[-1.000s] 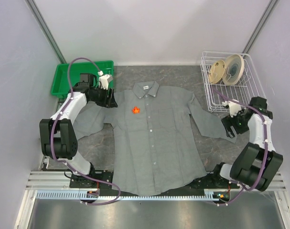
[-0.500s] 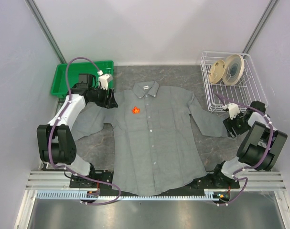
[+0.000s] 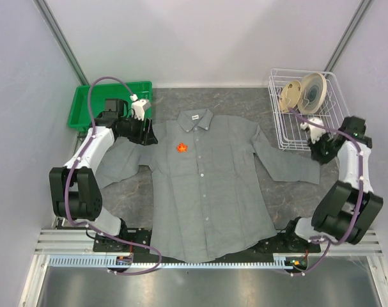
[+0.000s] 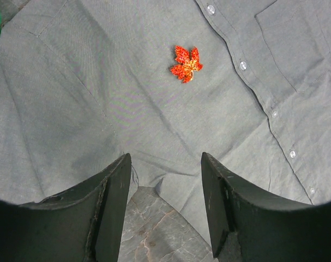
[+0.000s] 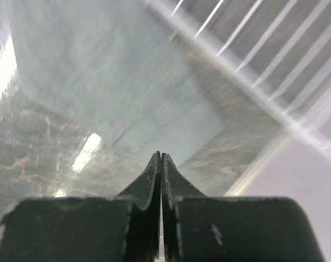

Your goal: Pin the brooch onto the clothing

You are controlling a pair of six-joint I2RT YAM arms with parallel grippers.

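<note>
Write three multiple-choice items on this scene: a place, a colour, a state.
1. The brooch lies on the shirt's: A) sleeve B) chest, near the collar C) hem.
2. The brooch is: A) blue B) white C) orange-red.
3. The right hand is: A) shut, empty B) wide open C) shut on the brooch.
Key: 1 B, it sits on the grey fabric just under the collar; 2 C, clear in the left wrist view; 3 A, its fingers meet with nothing between.
</note>
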